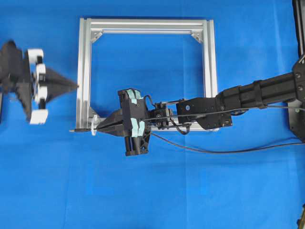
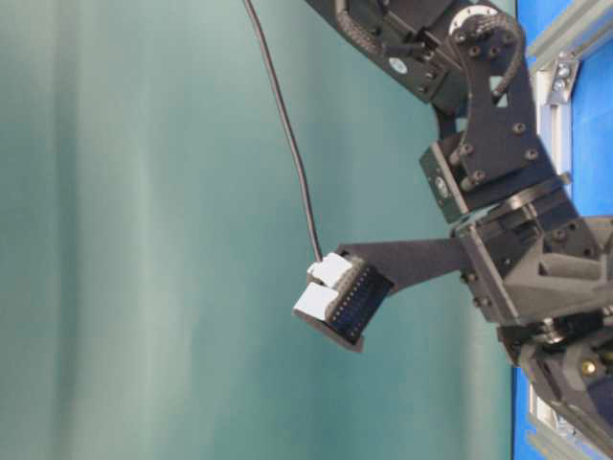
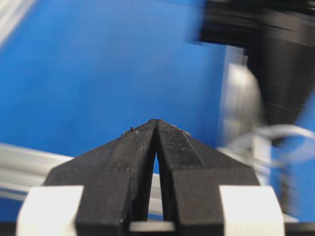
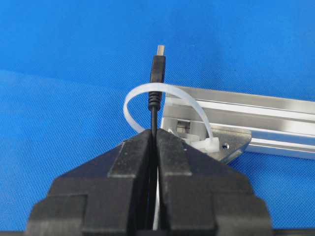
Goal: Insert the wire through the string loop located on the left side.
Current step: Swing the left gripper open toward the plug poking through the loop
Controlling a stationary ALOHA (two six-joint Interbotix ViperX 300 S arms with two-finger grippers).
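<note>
Right claw [image 4: 153, 135] pinches the wire [image 4: 156, 73], plug poking ahead through the string loop [image 4: 165, 105].

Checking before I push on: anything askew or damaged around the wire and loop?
Nothing stands out. The right hand grips the wire straight, its plug poking through the loop, which looks intact on the frame corner. The left hand is on the move, shut, apart.

Robotics lab bench setup: flat bright-blue fabric tabletop [image 1: 190, 191], plain teal-grey backdrop wall [image 2: 144, 240], a square silver aluminium-extrusion frame [image 1: 85, 71] with triangular corner brackets lying flat as a test fixture, and black multi-joint robot arms [image 1: 257, 95] with exposed screws and cabling.
</note>
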